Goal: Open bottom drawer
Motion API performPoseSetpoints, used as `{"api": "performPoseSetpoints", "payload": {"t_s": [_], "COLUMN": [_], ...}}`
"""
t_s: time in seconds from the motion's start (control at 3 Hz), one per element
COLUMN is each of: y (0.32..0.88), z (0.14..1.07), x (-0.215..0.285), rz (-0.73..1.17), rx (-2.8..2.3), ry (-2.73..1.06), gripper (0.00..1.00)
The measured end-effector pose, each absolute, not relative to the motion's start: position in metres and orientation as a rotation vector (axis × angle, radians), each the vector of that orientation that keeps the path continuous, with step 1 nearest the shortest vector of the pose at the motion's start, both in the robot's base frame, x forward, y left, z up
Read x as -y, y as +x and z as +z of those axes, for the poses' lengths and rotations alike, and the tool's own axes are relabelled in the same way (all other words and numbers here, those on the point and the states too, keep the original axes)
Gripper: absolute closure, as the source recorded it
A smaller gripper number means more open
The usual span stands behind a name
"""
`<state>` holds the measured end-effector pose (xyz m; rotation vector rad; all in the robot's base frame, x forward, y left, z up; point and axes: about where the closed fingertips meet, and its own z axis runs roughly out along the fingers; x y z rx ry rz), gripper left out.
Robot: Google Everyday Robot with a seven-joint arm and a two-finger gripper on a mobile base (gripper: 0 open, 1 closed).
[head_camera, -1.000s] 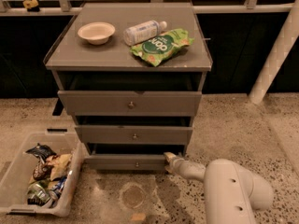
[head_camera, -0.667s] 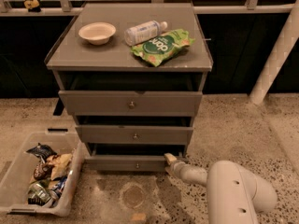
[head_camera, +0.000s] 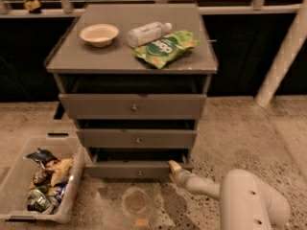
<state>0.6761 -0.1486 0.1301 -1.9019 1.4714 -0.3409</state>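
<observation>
The grey cabinet has three drawers stacked below its top. The bottom drawer is the lowest and shortest front, with a small round knob at its centre. It stands a little forward of the cabinet frame, with a dark gap above it. My gripper reaches in from the lower right on its white arm. It sits at the right end of the bottom drawer's front, touching or nearly touching that corner, well right of the knob.
On the cabinet top lie a white bowl, a plastic bottle and a green chip bag. A clear bin of snack packets stands on the floor left of the cabinet. A white post leans at the right.
The gripper has stayed at the right end of the bottom drawer. The drawer front seems to sit slightly lower in view than before.
</observation>
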Motion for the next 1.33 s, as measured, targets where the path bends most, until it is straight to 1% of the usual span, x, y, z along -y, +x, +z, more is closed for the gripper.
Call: {"api": "performPoseSetpoints", "payload": {"t_s": [0.33, 0.67, 1.33], "y": [0.676, 0.662, 0.652], "z": [0.136, 0.13, 0.133], "x": [0.148, 0.144, 0.142], "rz": [-0.341, -0.312, -0.29], "rx": [-1.471, -1.468, -1.464], "ry": [-1.902, -1.92, -1.934], "gripper": [1.0, 1.0, 1.0]}}
